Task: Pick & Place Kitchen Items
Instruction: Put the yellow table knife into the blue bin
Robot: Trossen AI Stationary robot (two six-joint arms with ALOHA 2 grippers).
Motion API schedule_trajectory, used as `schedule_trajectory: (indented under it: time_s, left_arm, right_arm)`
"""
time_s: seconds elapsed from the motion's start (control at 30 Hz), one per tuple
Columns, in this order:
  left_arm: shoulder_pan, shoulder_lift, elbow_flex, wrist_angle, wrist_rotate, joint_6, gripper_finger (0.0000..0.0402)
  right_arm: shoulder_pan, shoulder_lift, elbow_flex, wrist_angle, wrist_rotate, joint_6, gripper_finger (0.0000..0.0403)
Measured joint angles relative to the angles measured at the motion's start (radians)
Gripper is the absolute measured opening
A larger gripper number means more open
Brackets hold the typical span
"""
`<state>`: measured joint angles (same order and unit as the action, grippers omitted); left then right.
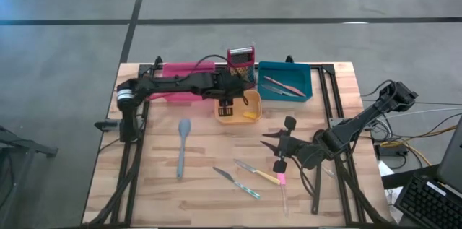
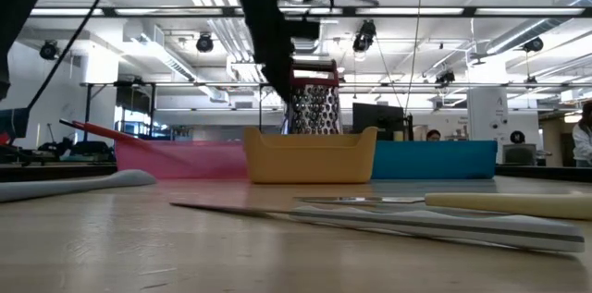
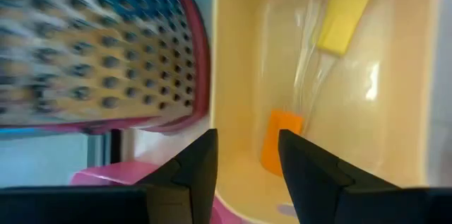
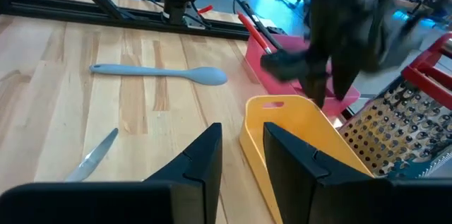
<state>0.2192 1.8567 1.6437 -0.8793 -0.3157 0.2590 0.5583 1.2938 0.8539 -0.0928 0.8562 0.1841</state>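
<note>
High view looks straight down on the wooden table [image 1: 159, 193], with the orange tray [image 1: 239, 107] near the middle of its far half serving as the landmark. Over that tray's left edge hangs the left gripper [image 1: 226, 103]; the left wrist view shows its jaws spread with nothing between them, above a yellow piece [image 3: 344, 18] and an orange piece [image 3: 280, 139] lying inside the tray. Just behind the tray stands the red box grater [image 1: 241, 58], with the pink tray [image 1: 173, 93] to its left and the teal tray [image 1: 285, 82] to its right, the latter holding a few slim utensils. Well in front of the orange tray and to its left lies a grey spatula [image 1: 182, 147]. In front of the tray, toward the near edge, rest two metal knives [image 1: 235, 183], one of them yellow-handled, and a pink-handled utensil [image 1: 282, 186]. To the right of the tray and nearer, the right gripper [image 1: 268, 142] hovers above the table, its jaws apart and holding nothing, as the right wrist view shows.
</note>
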Motion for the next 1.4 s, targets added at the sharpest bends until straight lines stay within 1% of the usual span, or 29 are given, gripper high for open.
schedule_trajectory:
  time_s: [0.13, 0.43, 0.57, 0.63, 0.7, 0.8, 0.9, 0.97, 1.03, 1.1, 1.17, 1.23, 1.33, 1.4]
  left_arm:
    - [-0.021, -0.072, 0.023, -0.008, 0.001, -0.035, 0.0153]
    - [-0.103, -0.263, 0.022, -0.016, 0.003, -0.162, 0.0151]
    - [-0.174, -0.34, 0.016, -0.02, 0.002, -0.269, 0.0151]
    - [-0.227, -0.377, -0.007, -0.007, -0.005, -0.292, 0.0151]
    - [-0.296, -0.41, -0.049, 0.029, -0.054, -0.305, 0.0151]
    - [-0.416, -0.461, -0.143, 0.122, -0.202, -0.322, 0.0151]
    - [-0.54, -0.511, -0.266, 0.259, -0.343, -0.326, 0.0151]
    - [-0.618, -0.538, -0.36, 0.369, -0.407, -0.328, 0.0151]
    - [-0.69, -0.56, -0.467, 0.515, -0.457, -0.318, 0.0151]
    - [-0.745, -0.574, -0.569, 0.669, -0.492, -0.292, 0.0151]
    - [-0.784, -0.585, -0.662, 0.811, -0.501, -0.25, 0.0151]
    - [-0.803, -0.59, -0.734, 0.937, -0.503, -0.192, 0.0151]
    - [-0.808, -0.599, -0.805, 1.049, -0.506, -0.113, 0.0151]
    - [-0.808, -0.608, -0.822, 1.082, -0.516, -0.072, 0.0151]
  right_arm:
    - [0.0, 0.0, 0.0, -0.005, 0.0, 0.0, 0.0115]
    - [0.0, 0.0, 0.0, -0.006, 0.0, 0.0, 0.0141]
    - [0.0, 0.0, 0.0, -0.006, 0.0, 0.004, 0.015]
    - [0.0, 0.0, 0.0, -0.006, 0.0, 0.007, 0.0154]
    - [0.0, 0.0, 0.0, -0.006, 0.0, 0.008, 0.0157]
    - [0.0, 0.0, 0.0, -0.006, 0.0, 0.008, 0.016]
    - [0.0, 0.0, 0.0, -0.006, 0.0, 0.008, 0.0159]
    - [0.001, 0.0, 0.0, -0.007, 0.0, 0.008, 0.0153]
    - [0.006, 0.0, 0.0, -0.008, 0.0, 0.008, 0.0147]
    - [0.013, 0.0, 0.0, -0.008, 0.0, 0.008, 0.0139]
    - [0.021, 0.0, 0.0, -0.009, -0.003, 0.008, 0.0132]
    - [0.025, 0.0, 0.005, -0.023, -0.038, 0.004, 0.0126]
    - [0.025, 0.0, 0.029, -0.084, -0.113, 0.044, 0.0118]
    - [0.024, 0.0, 0.056, -0.153, -0.131, 0.102, 0.0113]
